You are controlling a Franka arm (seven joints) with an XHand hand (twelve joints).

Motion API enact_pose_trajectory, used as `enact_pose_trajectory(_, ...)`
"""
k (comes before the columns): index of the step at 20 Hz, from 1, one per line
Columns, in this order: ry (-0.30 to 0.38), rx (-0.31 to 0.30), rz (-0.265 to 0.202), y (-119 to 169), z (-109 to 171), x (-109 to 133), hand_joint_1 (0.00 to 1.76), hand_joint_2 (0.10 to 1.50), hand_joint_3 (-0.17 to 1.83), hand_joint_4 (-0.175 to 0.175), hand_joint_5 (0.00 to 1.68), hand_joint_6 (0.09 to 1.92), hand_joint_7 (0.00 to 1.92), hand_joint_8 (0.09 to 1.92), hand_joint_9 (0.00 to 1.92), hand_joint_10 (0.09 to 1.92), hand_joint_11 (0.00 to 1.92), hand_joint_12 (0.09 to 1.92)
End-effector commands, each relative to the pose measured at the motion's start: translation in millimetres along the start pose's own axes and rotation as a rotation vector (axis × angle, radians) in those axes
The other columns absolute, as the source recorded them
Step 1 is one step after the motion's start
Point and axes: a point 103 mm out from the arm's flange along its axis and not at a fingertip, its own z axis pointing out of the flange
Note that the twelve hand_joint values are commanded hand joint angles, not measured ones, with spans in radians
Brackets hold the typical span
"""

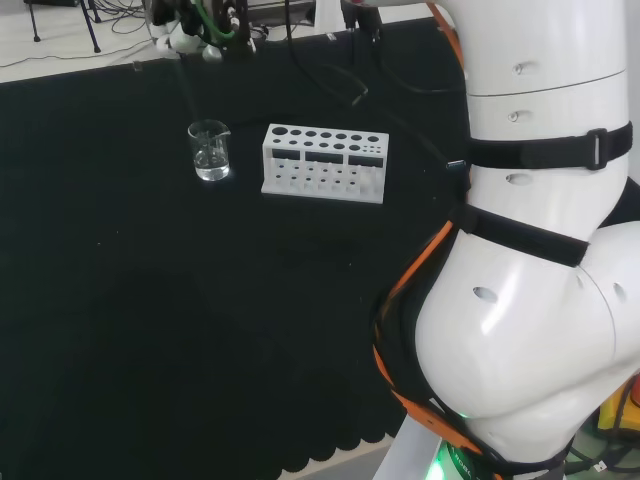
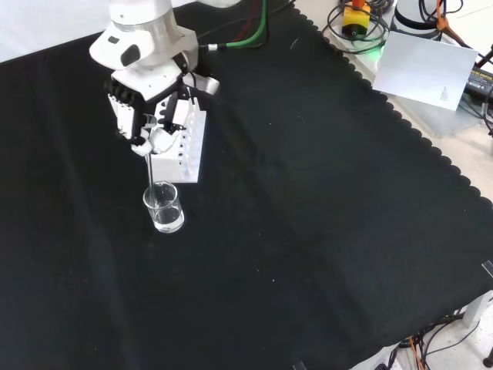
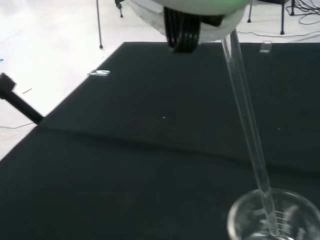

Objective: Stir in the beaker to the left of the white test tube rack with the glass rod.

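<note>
A small clear glass beaker (image 1: 210, 150) (image 2: 164, 206) (image 3: 275, 217) stands on the black cloth, just left of the white test tube rack (image 1: 324, 162) (image 2: 183, 150) in the head view. The hand (image 2: 150, 116) (image 1: 190, 25) hovers above the beaker with its fingers curled round a thin glass rod (image 2: 149, 173) (image 3: 247, 125) (image 1: 187, 90). The rod slants down from the hand, and its lower end is inside the beaker. In the wrist view the rod's tip sits near the beaker's bottom.
The arm's big white links (image 1: 540, 280) stand at the right of the head view. Cables and a sheet of paper (image 2: 431, 65) lie past the cloth's scalloped edge in the front view. Open black cloth (image 2: 308, 231) spreads around the beaker.
</note>
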Motion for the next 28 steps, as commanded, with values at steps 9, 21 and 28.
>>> enact_pose_trajectory(9, 0.0, 0.011, 0.054, -44.3, -2.1, -28.2, 1.3, 0.77, 0.57, -0.175, 1.1, 0.65, 1.18, 1.09, 1.63, 0.93, 1.54, 0.9)
enact_pose_trajectory(21, 0.03, 0.028, -0.023, -27.2, 14.6, 26.2, 1.3, 0.77, 0.57, -0.175, 1.1, 0.65, 1.18, 1.09, 1.62, 0.93, 1.55, 0.91)
enact_pose_trajectory(28, 0.013, 0.012, -0.013, -10.1, 5.0, 10.0, 1.3, 0.77, 0.58, -0.175, 1.1, 0.65, 1.18, 1.09, 1.62, 0.93, 1.55, 0.91)
